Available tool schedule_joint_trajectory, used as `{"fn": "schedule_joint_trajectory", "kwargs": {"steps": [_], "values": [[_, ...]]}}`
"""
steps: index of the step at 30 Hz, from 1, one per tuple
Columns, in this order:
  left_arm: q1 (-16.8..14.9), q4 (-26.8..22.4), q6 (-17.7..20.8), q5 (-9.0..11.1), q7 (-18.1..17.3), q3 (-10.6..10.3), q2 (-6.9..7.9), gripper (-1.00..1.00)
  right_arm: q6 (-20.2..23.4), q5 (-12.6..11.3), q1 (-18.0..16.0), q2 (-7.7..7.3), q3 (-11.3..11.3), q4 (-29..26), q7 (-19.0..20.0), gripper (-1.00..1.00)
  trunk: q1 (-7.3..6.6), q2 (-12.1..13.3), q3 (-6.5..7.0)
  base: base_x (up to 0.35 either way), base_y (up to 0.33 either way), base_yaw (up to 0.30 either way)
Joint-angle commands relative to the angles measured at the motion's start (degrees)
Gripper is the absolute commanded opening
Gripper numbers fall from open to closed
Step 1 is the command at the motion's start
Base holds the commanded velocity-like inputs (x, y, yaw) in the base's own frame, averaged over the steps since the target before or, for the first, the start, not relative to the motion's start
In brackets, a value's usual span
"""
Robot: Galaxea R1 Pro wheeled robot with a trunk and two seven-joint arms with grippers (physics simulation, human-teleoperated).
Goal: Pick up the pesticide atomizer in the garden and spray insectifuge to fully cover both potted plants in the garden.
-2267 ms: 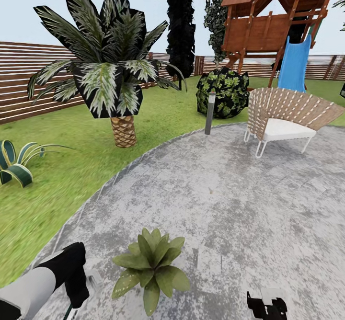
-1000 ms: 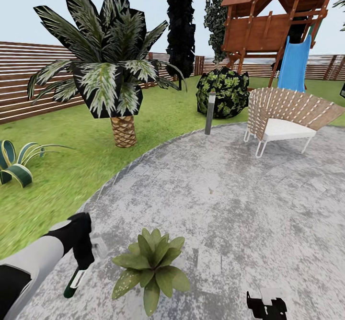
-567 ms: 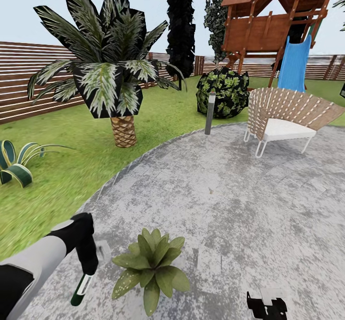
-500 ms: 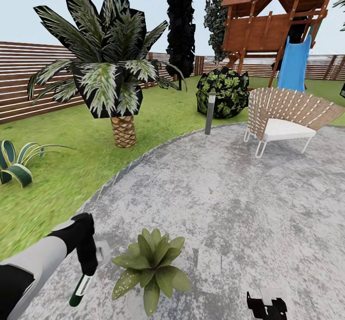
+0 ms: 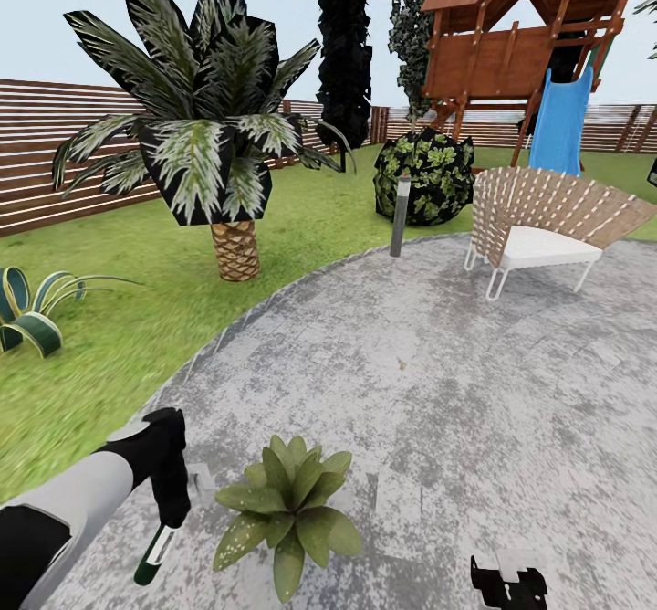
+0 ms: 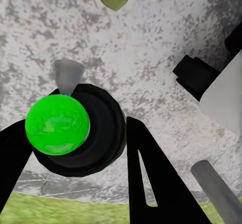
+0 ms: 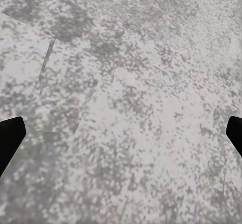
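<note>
At the lower left of the head view, the left hand (image 5: pixel 172 510) pinches the pesticide atomizer (image 5: pixel 155 552), which hangs below it, dark end down, just left of the potted plant (image 5: pixel 286 508). Over the past two seconds this arm has risen a little and carried the bottle nearer the rosette. The right hand (image 5: pixel 507 583), at the bottom edge, has its fingers spread wide over the grey mottled paving (image 5: pixel 438 382). Lawn (image 5: pixel 137 318), a slat fence (image 5: pixel 55 163) and a wicker chair (image 5: pixel 538 222) lie beyond.

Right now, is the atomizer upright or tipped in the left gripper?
Tipped: the pesticide atomizer hangs down from the left gripper, dark end lowest and slanted, beside the potted plant.
</note>
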Motion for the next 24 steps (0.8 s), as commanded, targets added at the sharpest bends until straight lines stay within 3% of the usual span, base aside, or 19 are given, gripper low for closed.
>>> {"fn": "schedule_joint_trajectory", "kwargs": {"steps": [1, 10, 14, 17, 20, 24], "values": [[0.0, -0.08, 0.55, -0.25, -0.33, -0.14, 0.03, -1.0, -0.17, 0.61, -0.04, 0.01, -0.45, 0.06, -0.18, 1.0, -0.01, -0.02, -0.05, 0.0, 0.0, 0.0], [0.14, 0.04, 0.38, -0.25, -0.11, 0.02, 2.42, -1.0, -0.17, 0.61, -0.04, 0.01, -0.45, 0.06, -0.18, 1.0, -0.01, -0.02, -0.05, 0.0, 0.0, 0.0], [0.51, -0.03, 0.52, -0.25, -0.01, 0.02, 1.53, -1.0, -0.17, 0.61, -0.04, 0.07, -0.45, 0.0, -0.18, 1.0, -0.01, -0.02, -0.05, 0.0, 0.0, 0.0], [0.56, -0.05, 0.91, -0.25, 0.09, 0.07, -0.36, -1.0, -0.17, 0.61, -0.04, 0.05, -0.45, -0.02, -0.18, 1.0, -0.01, -0.02, -0.05, 0.0, 0.0, 0.0], [0.52, -0.05, 1.09, -0.27, 0.16, 0.06, -1.34, -1.0, -0.17, 0.61, -0.04, 0.09, -0.45, -0.02, -0.18, 1.0, -0.01, -0.02, -0.05, 0.0, 0.0, 0.0], [0.57, 0.49, 1.14, -0.26, 3.34, -0.11, -0.93, -1.0, -0.17, 0.61, -0.04, 0.09, -0.45, -0.02, -0.18, 1.0, -0.01, -0.02, -0.05, 0.0, 0.0, 0.0]]}}
